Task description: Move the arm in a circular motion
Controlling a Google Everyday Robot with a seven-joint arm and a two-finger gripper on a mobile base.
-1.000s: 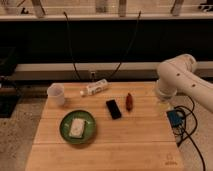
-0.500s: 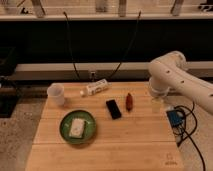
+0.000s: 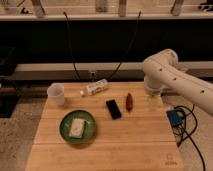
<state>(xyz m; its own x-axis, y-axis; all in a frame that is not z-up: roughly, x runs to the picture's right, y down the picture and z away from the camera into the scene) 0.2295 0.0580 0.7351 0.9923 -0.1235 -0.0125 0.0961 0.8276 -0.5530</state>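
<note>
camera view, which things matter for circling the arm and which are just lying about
For the job: arm; claw, hanging below its elbow by the table's right edge.
Lying about: cup, bottle, black phone, reddish item, green plate, white block on it, blue box.

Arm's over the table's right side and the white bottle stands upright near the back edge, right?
No: the camera view shows the white plastic bottle lying on its side near the back edge. The glossy white robot arm and its gripper are over the wooden table's right side.
</note>
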